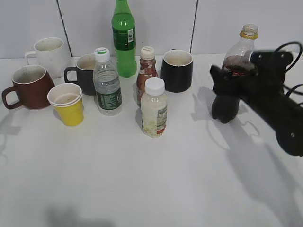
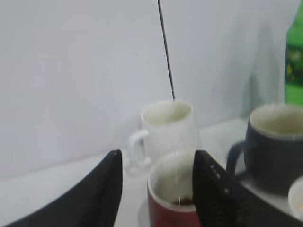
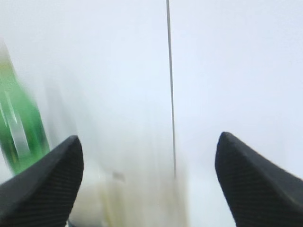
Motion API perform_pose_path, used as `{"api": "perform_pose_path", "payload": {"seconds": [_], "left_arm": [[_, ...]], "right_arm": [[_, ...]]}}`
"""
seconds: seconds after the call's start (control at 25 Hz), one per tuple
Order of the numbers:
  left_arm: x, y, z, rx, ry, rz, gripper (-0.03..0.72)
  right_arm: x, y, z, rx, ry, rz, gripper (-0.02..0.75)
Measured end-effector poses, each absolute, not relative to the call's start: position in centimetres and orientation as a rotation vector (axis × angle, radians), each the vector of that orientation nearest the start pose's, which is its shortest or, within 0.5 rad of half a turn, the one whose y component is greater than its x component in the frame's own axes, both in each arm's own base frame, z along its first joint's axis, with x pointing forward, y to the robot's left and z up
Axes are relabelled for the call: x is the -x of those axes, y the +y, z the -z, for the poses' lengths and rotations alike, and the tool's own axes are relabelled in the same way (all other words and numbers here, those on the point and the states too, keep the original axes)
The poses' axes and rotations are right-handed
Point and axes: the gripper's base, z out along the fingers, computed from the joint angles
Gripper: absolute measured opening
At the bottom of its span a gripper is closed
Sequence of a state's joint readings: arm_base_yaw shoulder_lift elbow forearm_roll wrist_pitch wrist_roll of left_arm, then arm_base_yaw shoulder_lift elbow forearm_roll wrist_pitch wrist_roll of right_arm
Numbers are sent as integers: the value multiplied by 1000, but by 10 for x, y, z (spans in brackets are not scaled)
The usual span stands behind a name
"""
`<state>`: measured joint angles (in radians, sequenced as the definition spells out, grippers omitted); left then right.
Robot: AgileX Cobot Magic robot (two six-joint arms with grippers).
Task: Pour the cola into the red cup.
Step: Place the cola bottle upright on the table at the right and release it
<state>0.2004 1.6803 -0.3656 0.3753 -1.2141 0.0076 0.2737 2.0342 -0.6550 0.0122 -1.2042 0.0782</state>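
Note:
The cola [image 1: 240, 56], a clear bottle with dark drink and a yellowish neck ring, stands at the back right. Its middle is hidden behind my right gripper. My right gripper [image 1: 225, 108] is in front of it; in the right wrist view its jaws [image 3: 147, 184] are wide apart, with only a pale blur between them. The red cup [image 1: 28, 87] sits at the far left. In the left wrist view the red cup [image 2: 170, 208] lies just beyond my open left gripper [image 2: 156, 189] and has a little dark liquid at the bottom. The left gripper is outside the exterior view.
A white mug [image 1: 49, 54], a dark grey mug [image 1: 83, 73] and a yellow paper cup [image 1: 67, 104] crowd round the red cup. A water bottle [image 1: 107, 82], a green bottle [image 1: 124, 40], a small brown bottle [image 1: 146, 71], a milky bottle [image 1: 154, 109] and a black mug [image 1: 177, 71] stand mid-table.

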Motion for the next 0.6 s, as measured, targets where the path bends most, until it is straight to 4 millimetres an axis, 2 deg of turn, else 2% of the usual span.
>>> {"api": "perform_pose_path", "payload": {"seconds": [0.16, 0.24, 0.36, 0.48, 0.6], "left_arm": [[-256, 23, -187, -145, 1598, 45, 374], [-255, 21, -199, -105, 1637, 67, 374], [-253, 10, -229, -96, 1727, 60, 374], [-247, -2, -264, -49, 1820, 57, 374], [-231, -13, -296, -26, 1882, 68, 374]], "right_arm": [[-328, 91, -157, 147, 1538, -265, 655], [-328, 91, -189, 149, 1481, -263, 659], [-324, 91, -236, 176, 1496, -252, 659], [-310, 91, -281, 221, 1568, -246, 645], [-283, 90, -317, 254, 1644, -246, 613]]}}
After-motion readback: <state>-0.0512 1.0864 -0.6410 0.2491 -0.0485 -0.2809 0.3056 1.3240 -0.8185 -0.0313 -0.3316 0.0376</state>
